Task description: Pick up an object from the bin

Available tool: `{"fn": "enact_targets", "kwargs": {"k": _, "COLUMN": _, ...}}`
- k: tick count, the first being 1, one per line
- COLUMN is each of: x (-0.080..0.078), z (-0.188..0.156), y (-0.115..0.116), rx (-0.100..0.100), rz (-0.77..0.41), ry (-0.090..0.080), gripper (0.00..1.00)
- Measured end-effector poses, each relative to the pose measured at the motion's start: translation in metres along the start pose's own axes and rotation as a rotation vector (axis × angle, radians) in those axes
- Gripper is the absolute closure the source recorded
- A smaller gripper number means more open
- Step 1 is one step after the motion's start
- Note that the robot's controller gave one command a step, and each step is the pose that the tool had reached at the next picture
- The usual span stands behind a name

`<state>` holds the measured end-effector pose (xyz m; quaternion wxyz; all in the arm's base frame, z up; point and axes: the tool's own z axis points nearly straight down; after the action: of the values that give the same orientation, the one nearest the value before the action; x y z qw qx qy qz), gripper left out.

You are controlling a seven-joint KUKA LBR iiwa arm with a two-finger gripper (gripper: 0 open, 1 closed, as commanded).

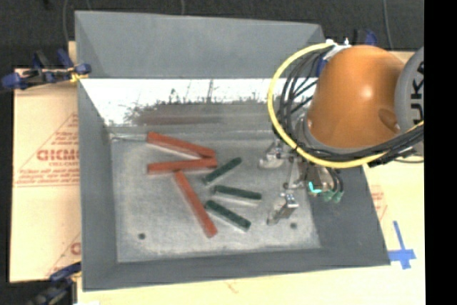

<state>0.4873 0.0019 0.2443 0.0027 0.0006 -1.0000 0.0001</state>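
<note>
The pincer (pixel 280 183) is pictured low over the right side of the grey bin (pixel 96 189), its fingers spread apart with nothing held between them. A dark green stick (pixel 238 192) lies nearest, toward the bin's middle, flanked by two other green sticks (pixel 228 215) and three red sticks (pixel 182 146).

Moderate, even overhead lighting. Strong white glare along the far wall (pixel 186 93), beyond and left of the fingers (pixel 284 208). Soft highlight on the orange cover (pixel 353 93), beyond and right of them. Dull shadow on the slope (pixel 344 225) to their right. Dark surround beyond.
</note>
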Motion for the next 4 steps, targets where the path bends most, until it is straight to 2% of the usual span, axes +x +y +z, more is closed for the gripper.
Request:
{"fn": "enact_targets", "kwargs": {"k": 1, "x": -0.002, "z": -0.004, "y": 0.000, "rx": 0.000, "rz": 0.000, "ry": -0.009, "gripper": 0.00}}
{"fn": "enact_targets", "kwargs": {"k": 2, "x": -0.013, "z": 0.036, "y": 0.010, "rx": -0.001, "rz": 0.008, "ry": -0.019, "gripper": 0.00}}
{"fn": "enact_targets", "kwargs": {"k": 3, "x": -0.010, "z": 0.106, "y": 0.015, "rx": -0.002, "rz": 0.047, "ry": -0.013, "gripper": 0.00}}
{"fn": "enact_targets", "kwargs": {"k": 4, "x": 0.000, "z": 0.166, "y": 0.002, "rx": -0.004, "rz": 0.083, "ry": -0.004, "gripper": 1.00}}
